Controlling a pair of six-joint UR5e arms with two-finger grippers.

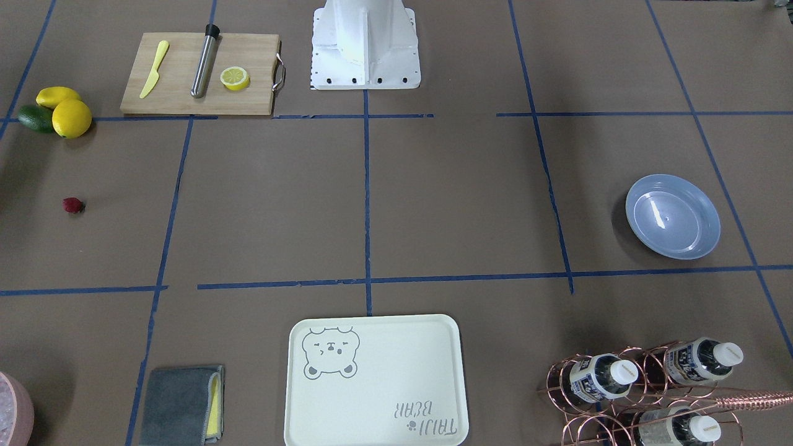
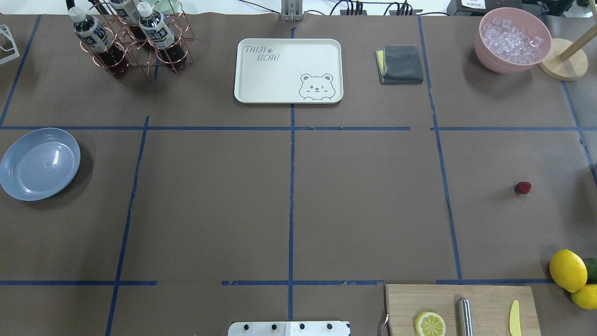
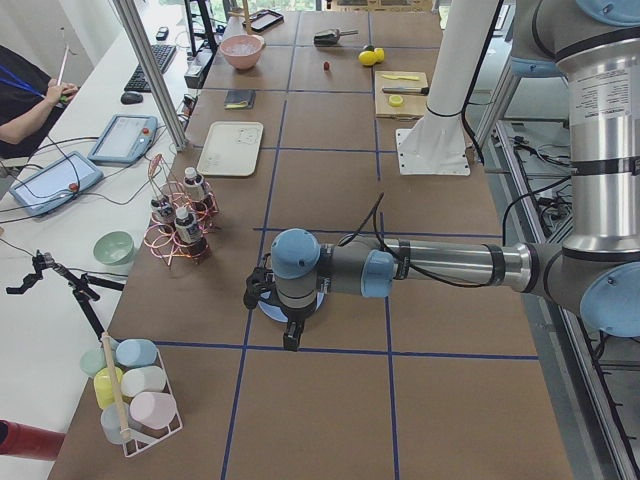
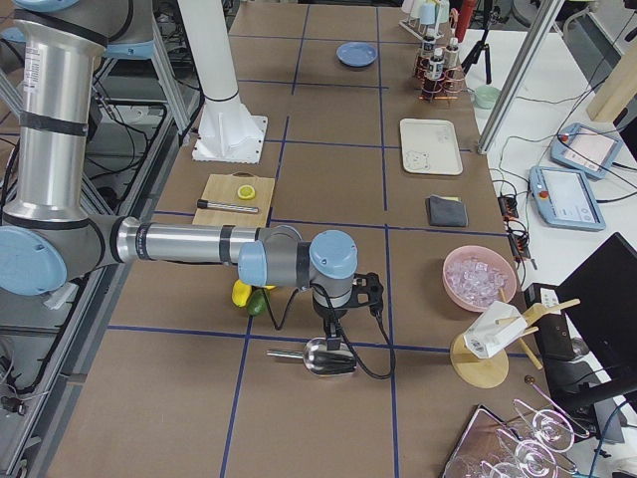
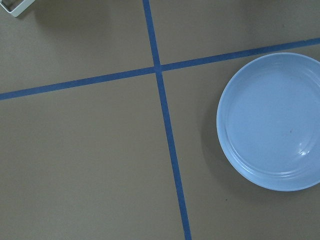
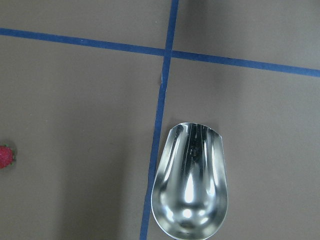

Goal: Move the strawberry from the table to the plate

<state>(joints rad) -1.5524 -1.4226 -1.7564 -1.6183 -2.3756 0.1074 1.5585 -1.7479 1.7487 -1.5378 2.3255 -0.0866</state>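
Desk [image 2: 364,205] with plate [image 2: 39,163] and strawberry [image 2: 523,187] at opposite ends; pick not begun.
The plate lies empty on the robot's left side. The strawberry sits alone on bare paper on the right, well apart from the lemons [image 2: 567,269]. The right gripper [image 4: 334,339] hangs over a metal scoop [image 6: 190,185], and the berry shows only at its wrist camera's left edge. I judge it should centre over the berry, descend with jaws straddling it, then squeeze gently, since so small and round a thing may roll. Overhead and front views show no arms. Only the side views do, and there I cannot tell whether the right or the left gripper [image 3: 290,338] is released or clenched.
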